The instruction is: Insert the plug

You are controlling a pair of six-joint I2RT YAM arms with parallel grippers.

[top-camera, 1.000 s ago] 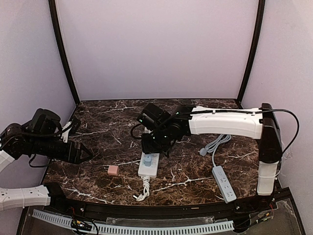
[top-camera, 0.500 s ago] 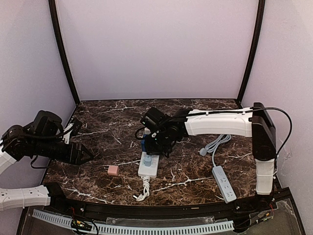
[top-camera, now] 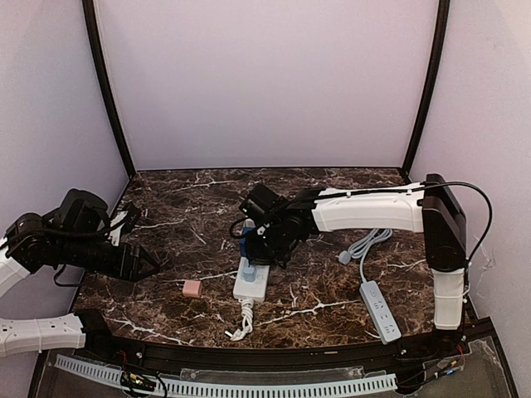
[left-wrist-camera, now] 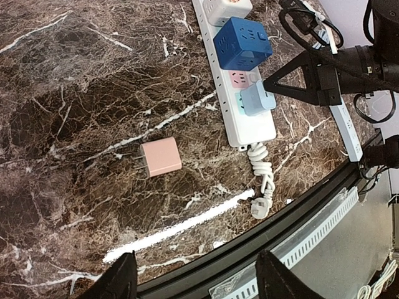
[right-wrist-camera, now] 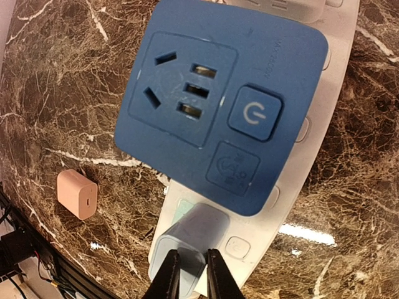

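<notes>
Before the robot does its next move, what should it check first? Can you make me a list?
1. The right tool is at the top of the light blue plug: ok.
2. The plug sits over the white power strip, just beside the blue cube: ok.
3. The plug is pushed all the way into its socket: cannot tell.
4. The left tool is open, holds nothing and is off to the side: ok.
5. The pink charger lies on the table apart from the strip, out of the way: ok.
</notes>
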